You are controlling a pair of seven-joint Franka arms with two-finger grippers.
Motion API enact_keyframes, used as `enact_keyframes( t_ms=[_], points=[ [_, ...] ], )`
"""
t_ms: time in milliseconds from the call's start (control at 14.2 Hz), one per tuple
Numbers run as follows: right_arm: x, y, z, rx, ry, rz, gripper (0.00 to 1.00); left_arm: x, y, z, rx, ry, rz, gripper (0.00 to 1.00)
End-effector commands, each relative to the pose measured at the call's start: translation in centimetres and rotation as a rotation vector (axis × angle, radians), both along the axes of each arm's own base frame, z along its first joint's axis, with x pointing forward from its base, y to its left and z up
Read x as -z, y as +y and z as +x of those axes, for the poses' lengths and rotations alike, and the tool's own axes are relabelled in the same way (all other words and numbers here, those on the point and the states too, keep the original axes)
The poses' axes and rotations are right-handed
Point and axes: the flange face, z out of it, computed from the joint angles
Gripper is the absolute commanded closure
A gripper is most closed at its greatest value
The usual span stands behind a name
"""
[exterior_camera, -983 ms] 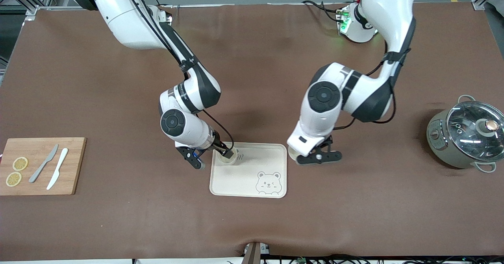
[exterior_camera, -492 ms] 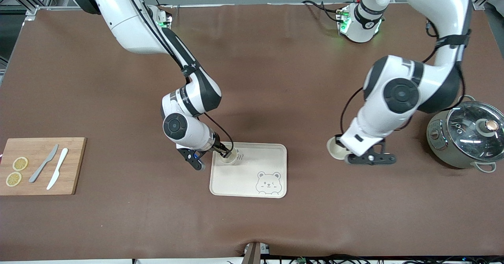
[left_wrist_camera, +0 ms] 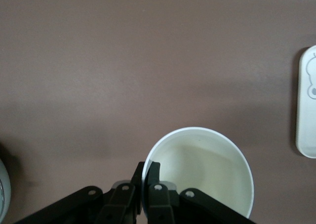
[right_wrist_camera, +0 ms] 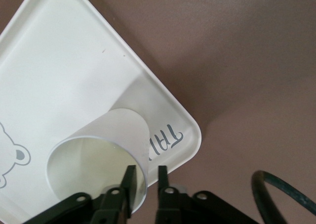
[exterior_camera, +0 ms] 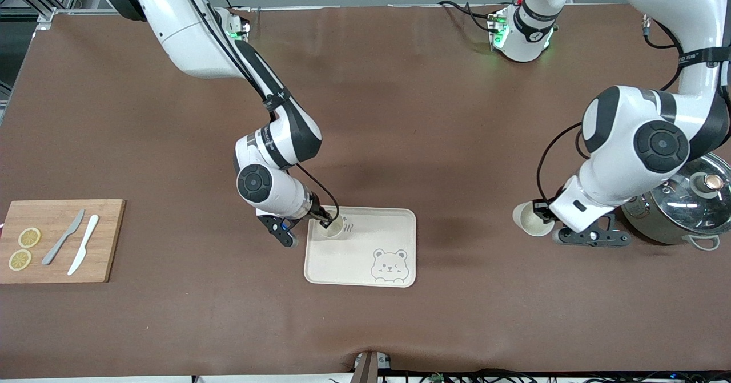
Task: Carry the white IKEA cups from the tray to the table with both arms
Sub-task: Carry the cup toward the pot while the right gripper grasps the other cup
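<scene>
One white cup stands on the bear tray, in the tray's corner toward the right arm and farther from the front camera. My right gripper is open. One finger is inside the cup's rim and the other outside, a small gap off the wall, as the right wrist view shows of the gripper and the cup. My left gripper is shut on the rim of the second white cup, held over the table between the tray and the pot. The left wrist view also shows the gripper and the cup.
A grey pot with a glass lid stands close beside the left arm's hand. A wooden cutting board with lemon slices and two knives lies at the right arm's end. The tray's edge shows in the left wrist view.
My left arm has carried its cup away from the tray's edge toward the pot. My right arm has stayed at the cup on the tray.
</scene>
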Motion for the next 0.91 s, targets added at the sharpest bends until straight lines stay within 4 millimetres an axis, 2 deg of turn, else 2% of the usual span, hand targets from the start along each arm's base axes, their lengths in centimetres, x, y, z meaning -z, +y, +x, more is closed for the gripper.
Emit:
enact_keyframes(
  t_ms=[0, 211, 351, 492, 702, 843],
  points=[
    [-0.7, 0.6, 0.6, -0.001, -0.016, 0.017, 1.00, 1.0, 1.8, -1.6, 0.011, -0.032, -0.021, 1.00],
    [-1.5, 0.5, 1.0, -0.002, -0.028, 0.021, 1.00, 3.5, 2.7, -2.1, 0.002, -0.087, -0.034, 1.00],
    [-2.3, 0.2, 1.2, -0.071, -0.047, 0.028, 1.00, 5.2, 2.7, -2.7, 0.001, -0.132, -0.047, 1.00],
    [-3.3, -0.2, 1.5, -0.101, -0.067, 0.037, 1.00, 7.0, 3.8, -3.3, -0.019, -0.175, -0.060, 1.00],
    [-3.7, -2.5, 2.2, -0.115, -0.013, 0.025, 1.00, 8.8, 4.0, -4.2, -0.019, -0.213, -0.069, 1.00],
    [-4.9, -3.1, 2.3, -0.219, 0.001, 0.021, 1.00, 9.8, 4.7, -4.5, -0.031, -0.227, -0.072, 1.00]
  ],
)
